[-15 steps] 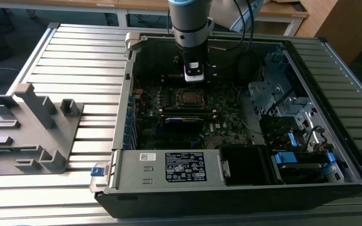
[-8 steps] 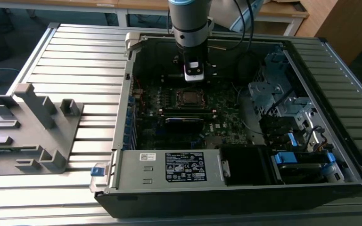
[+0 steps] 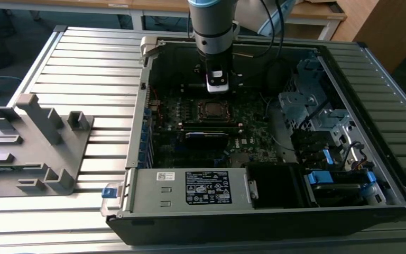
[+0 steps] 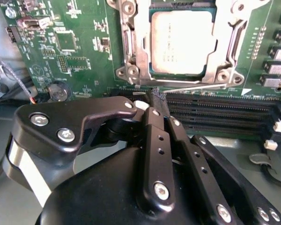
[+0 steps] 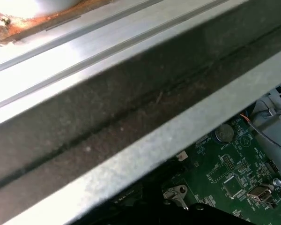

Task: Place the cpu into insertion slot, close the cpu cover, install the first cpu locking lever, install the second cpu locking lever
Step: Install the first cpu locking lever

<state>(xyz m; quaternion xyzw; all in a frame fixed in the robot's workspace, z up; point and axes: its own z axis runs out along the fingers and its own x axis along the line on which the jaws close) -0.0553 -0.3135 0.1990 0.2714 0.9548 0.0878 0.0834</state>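
Where the arm (image 3: 213, 32) reaches down into the open computer case (image 3: 259, 227), we find its gripper (image 4: 158, 96) low over the green board (image 4: 70, 42), just beside the socket (image 3: 211, 109). In the second wrist view the chip (image 4: 180, 42) lies flat in that socket with its dull grey top facing up. The silver cover (image 4: 131, 47) lies down around it, so the chip shows through the square cut-out. We see the black fingers (image 4: 152, 131) drawn together with no gap at their tips. Those tips sit at one end of a thin metal lever (image 4: 196, 86), which runs along the edge of the socket between the cover and the long black memory slots (image 4: 220, 110). Whether the lever is pinched between the fingers or only touched by them, we cannot tell. In the first wrist view we look past a grey metal wall of the case onto a corner of the board, where a round coin battery (image 5: 224, 134) sits. In the exterior view the case lies open side up on a ribbed metal table (image 3: 83, 69). A grey labelled box (image 3: 188, 188) fills one end of the case, and a grey plastic stand (image 3: 34, 143) rests on the table well apart, on the exterior view's left.
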